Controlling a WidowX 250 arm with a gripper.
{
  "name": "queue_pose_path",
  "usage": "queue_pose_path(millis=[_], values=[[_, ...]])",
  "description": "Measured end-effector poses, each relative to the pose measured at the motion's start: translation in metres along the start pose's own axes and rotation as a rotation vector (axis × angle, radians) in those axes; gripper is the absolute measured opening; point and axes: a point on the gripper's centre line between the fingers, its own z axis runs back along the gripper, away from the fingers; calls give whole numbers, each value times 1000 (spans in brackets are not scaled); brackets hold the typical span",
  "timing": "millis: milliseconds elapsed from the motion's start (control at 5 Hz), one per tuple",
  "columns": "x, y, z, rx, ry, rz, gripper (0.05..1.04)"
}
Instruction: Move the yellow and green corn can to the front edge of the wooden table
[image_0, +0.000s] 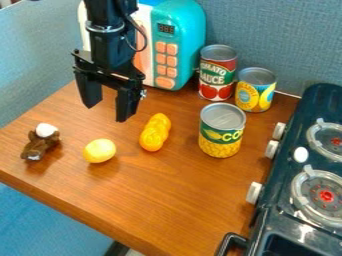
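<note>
The black gripper (105, 111) hangs above the left-back part of the wooden table, its two fingers spread apart with nothing between them. Below it and a little to the right, an orange-yellow lumpy object (155, 132) lies on the wood. A round yellow lemon-like object (99, 150) rests nearer the front edge. At the far left is a small brown plush-like object (40, 145) with a white top. To the right stands an upright corn can (222, 131).
A teal toy microwave (184, 45) stands behind the arm. Upright at the back are a tomato sauce can (217, 73) and a yellow-and-blue can (255, 90). A dark toy stove (300, 170) with white knobs borders the table (167, 200) on the right.
</note>
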Motion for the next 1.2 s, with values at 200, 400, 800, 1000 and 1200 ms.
queue_pose_path(millis=[200, 400, 800, 1000, 1200], values=[[-2, -1, -7, -7, 25, 0, 1001], [12, -10, -7, -29, 9, -5, 1001], [47, -45, 10, -118, -98, -35, 1001], [70, -62, 5, -123, -122, -45, 1001], [93, -72, 2, -121, -157, -9, 1001]])
